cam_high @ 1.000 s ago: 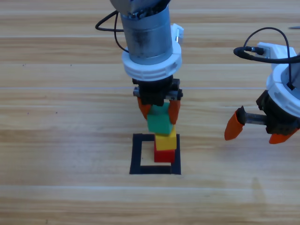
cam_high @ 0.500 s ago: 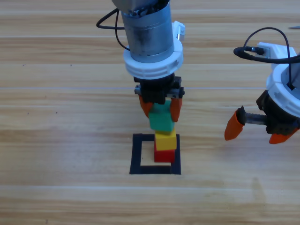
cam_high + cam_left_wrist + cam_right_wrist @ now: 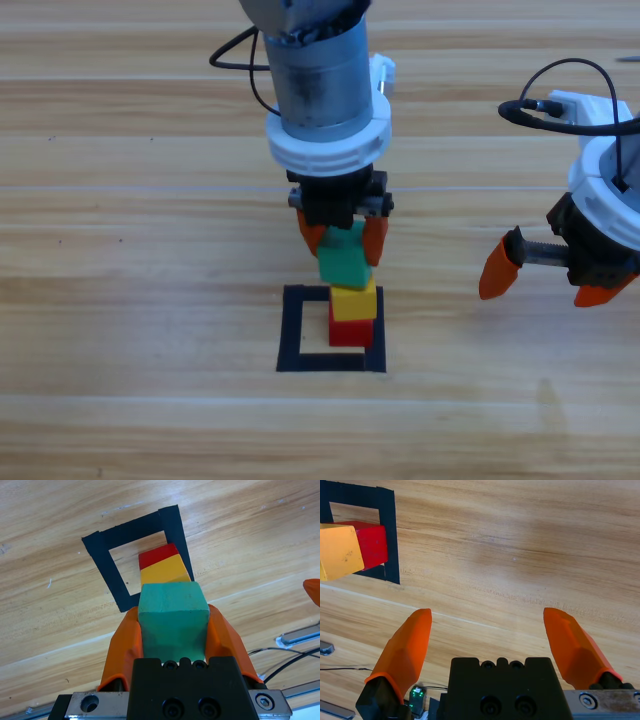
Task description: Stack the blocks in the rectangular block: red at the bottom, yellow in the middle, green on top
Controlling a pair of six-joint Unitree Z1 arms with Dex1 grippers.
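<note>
Gripping green (image 3: 343, 262), left gripper (image 3: 342, 240) above yellow (image 3: 354, 301); right gripper (image 3: 545, 278) spread over wooden table (image 3: 140, 300).

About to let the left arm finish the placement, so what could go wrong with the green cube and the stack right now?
1. The left gripper holds the green cube slightly left of the yellow cube; released like this, it may overhang and tip.
2. The yellow cube sits skewed on the red cube, so pressing down could topple the stack.
3. The stack stands against the right edge of the black tape outline; a nudge could push it out.
</note>
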